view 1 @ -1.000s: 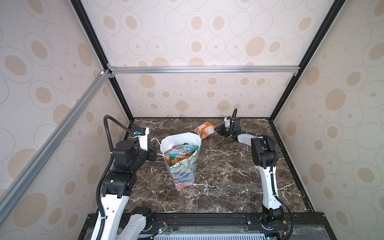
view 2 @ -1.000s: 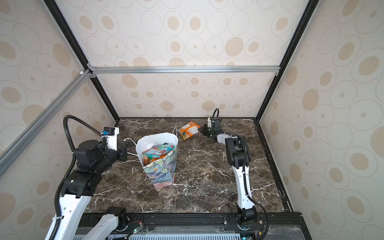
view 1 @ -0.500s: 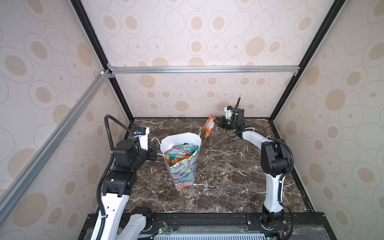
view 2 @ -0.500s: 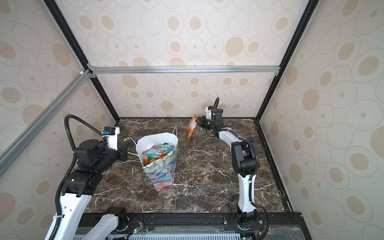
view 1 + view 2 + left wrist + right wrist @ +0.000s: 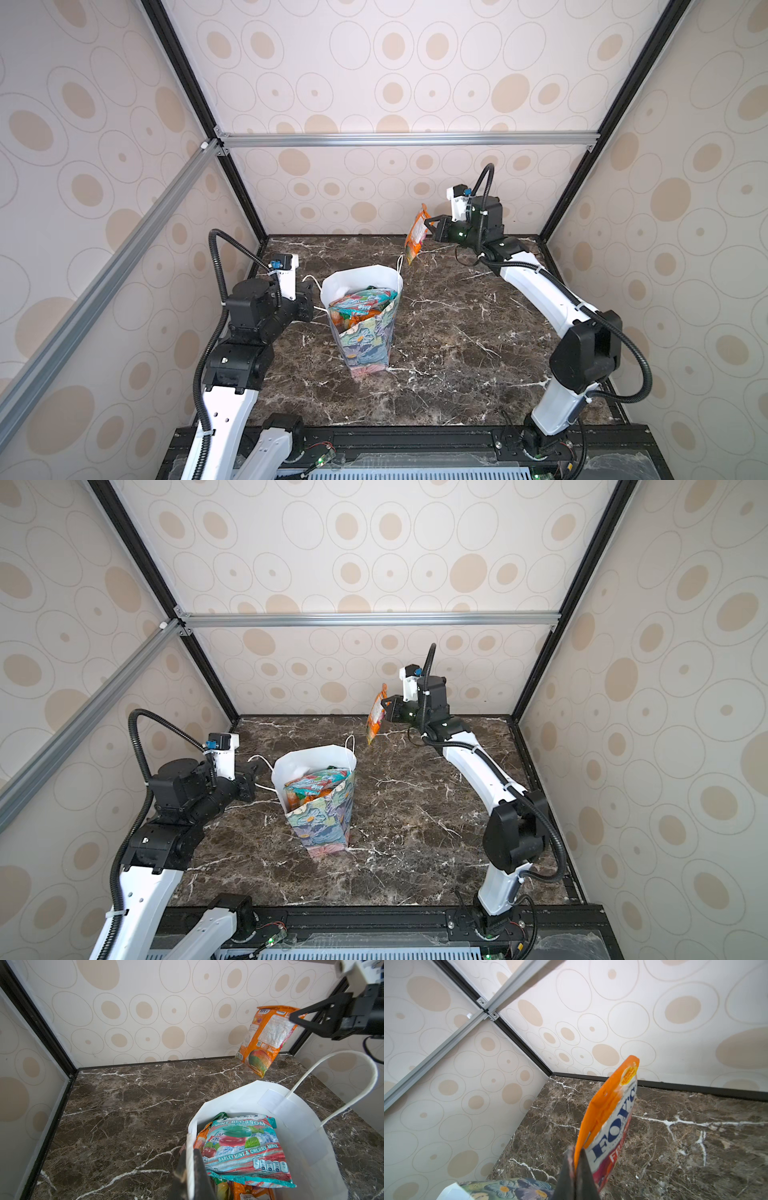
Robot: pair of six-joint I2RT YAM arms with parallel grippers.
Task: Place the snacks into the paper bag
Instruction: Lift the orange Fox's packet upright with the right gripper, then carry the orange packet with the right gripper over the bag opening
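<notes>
Right gripper first: the jaws were pinched tight on the top edge of an orange FOX'S packet, with only the thin plastic between them. The packet hung edge-down in the air, clear of the marble table, up in the upper middle of both top views. It was above and to the right of the paper bag, not over the mouth. In the right wrist view the FOX'S lettering ran up from between the fingers.

The left gripper was clamped just as narrowly, on the left cord handle of the bag. You could see the white cord sandwiched between the two dark fingers. In both top views that arm sat at centre left of the frame, right against the bag's left side.

The bag itself stood upright near the middle of the table, mouth open. One white cord handle arched up on the far side. Inside, a teal mint-and-cherry packet lay on top of the pile, with bits of orange packets poking out underneath.
</notes>
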